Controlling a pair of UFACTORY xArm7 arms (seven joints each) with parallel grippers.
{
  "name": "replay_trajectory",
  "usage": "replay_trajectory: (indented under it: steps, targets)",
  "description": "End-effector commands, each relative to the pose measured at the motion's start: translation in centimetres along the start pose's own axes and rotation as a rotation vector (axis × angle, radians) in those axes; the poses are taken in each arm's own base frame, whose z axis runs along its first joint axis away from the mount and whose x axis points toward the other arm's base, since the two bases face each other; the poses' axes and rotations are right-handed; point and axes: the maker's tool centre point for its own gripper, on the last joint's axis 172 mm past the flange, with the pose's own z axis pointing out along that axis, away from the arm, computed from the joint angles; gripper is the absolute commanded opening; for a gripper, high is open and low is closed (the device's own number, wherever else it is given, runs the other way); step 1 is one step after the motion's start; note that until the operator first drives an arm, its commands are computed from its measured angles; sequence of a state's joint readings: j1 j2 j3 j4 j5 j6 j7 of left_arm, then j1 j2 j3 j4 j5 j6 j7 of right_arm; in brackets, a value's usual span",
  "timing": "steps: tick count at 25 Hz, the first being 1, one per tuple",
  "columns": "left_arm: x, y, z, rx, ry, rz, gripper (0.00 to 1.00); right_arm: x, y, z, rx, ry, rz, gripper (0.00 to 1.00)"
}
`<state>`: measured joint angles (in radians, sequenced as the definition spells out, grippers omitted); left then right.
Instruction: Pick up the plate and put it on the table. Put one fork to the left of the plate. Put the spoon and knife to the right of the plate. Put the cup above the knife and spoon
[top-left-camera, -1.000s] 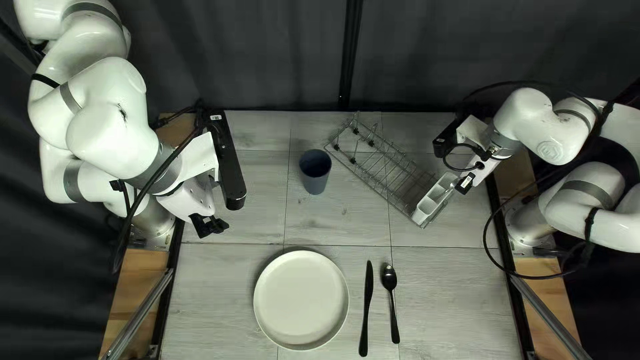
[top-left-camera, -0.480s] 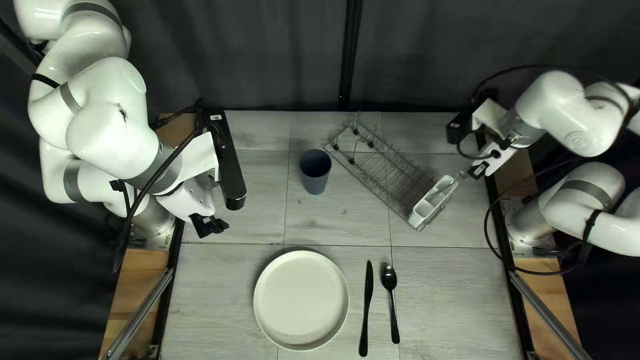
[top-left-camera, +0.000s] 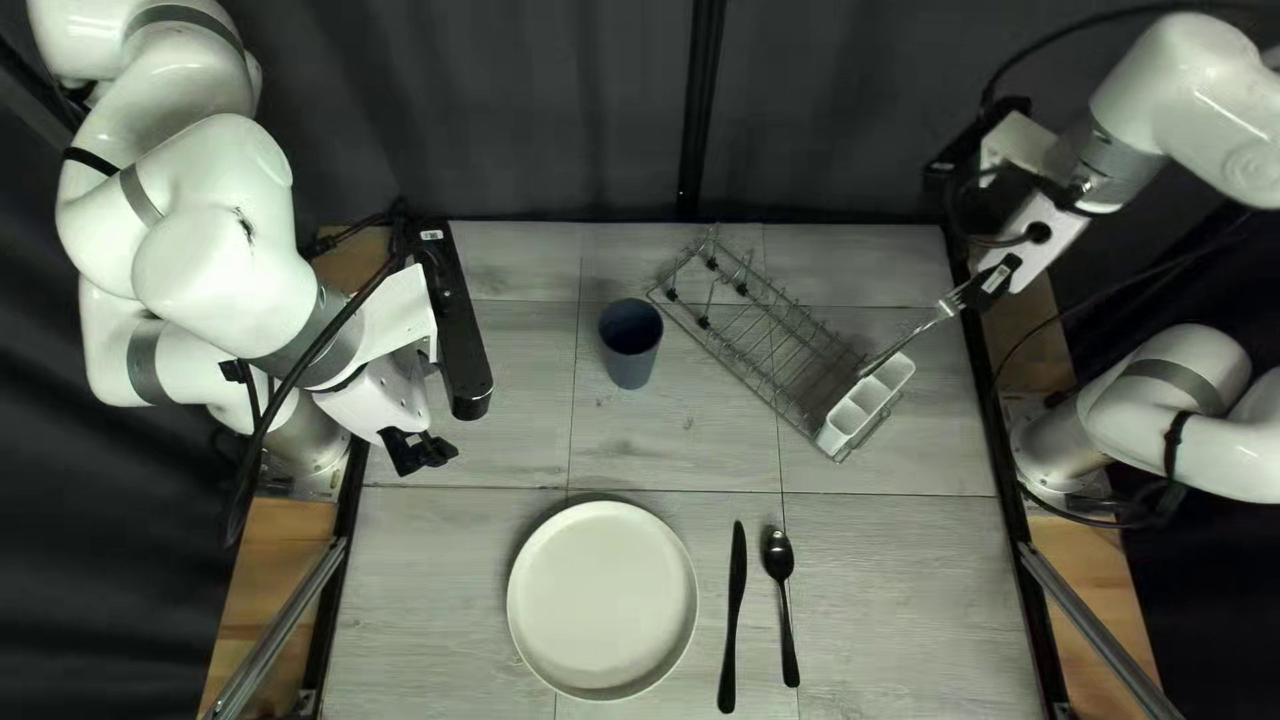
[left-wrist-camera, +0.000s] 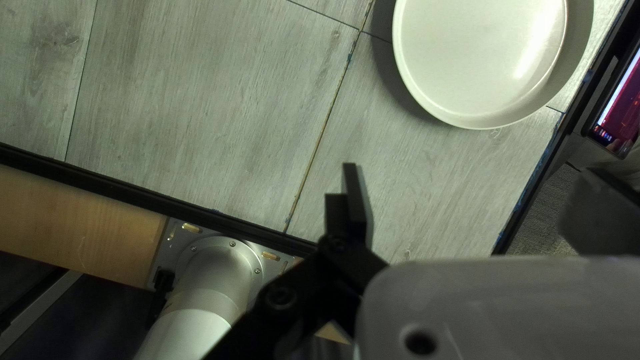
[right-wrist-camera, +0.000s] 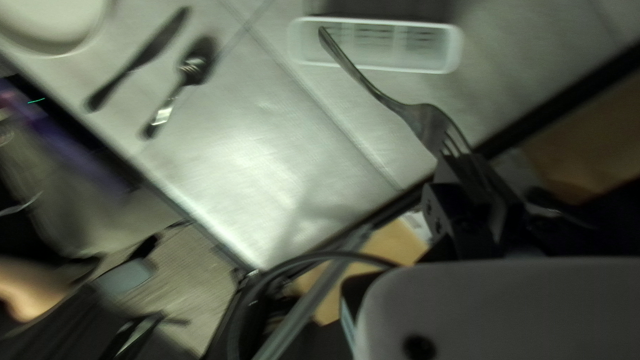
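The fork (right-wrist-camera: 380, 95) is gripped by the right jaws at its tine end: in the right wrist view the tines are seen clamped between the two black fingers, and the handle runs out ahead toward the white cutlery caddy (right-wrist-camera: 375, 45). Whether the handle tip touches the caddy cannot be told. In the top left view the fork is held aslant above the counter (top-left-camera: 900, 600) at the right, its handle sloping down to the caddy, which is fixed to the near end of the wire rack (top-left-camera: 765, 335). The right arm (top-left-camera: 1150, 100) is raised toward the far right corner.

The plate (top-left-camera: 602, 598) is set flat near the counter's near edge. The knife (top-left-camera: 735, 610) is laid just to its right, and the spoon (top-left-camera: 781, 610) just beside the knife, on the side away from the plate; both lie parallel, apart from each other. The dark cup (top-left-camera: 630, 342) is stood upright farther back, beside the rack's left end and well apart from the knife and spoon.

The left jaws are open and are held over the counter's left edge, near the base of the left arm (top-left-camera: 200, 250), with the plate ahead of them.
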<state>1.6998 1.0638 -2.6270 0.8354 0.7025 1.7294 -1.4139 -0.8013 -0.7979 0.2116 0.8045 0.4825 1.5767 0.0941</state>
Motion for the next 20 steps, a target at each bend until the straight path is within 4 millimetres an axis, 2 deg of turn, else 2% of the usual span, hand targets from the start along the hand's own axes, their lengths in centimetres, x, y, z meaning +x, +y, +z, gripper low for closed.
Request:
replay_trajectory:
  steps: [1,2,12,20]
  targets:
    - [0.0,0.0,0.0,0.0,0.0,0.0,1.0,1.1,-5.1,2.0,0.082,-0.01,-0.002,0.0]
    - [0.0,0.0,0.0,0.0,0.0,0.0,1.0,1.1,-6.8,2.6,0.096,-0.011,-0.023,0.0]
    - [0.0,0.0,0.0,0.0,0.0,0.0,1.0,1.0,-6.6,2.6,0.091,-0.006,-0.042,0.0]
    - [0.0,0.0,0.0,0.0,0.0,0.0,1.0,1.2,-10.4,3.4,0.306,0.027,0.12,0.0]
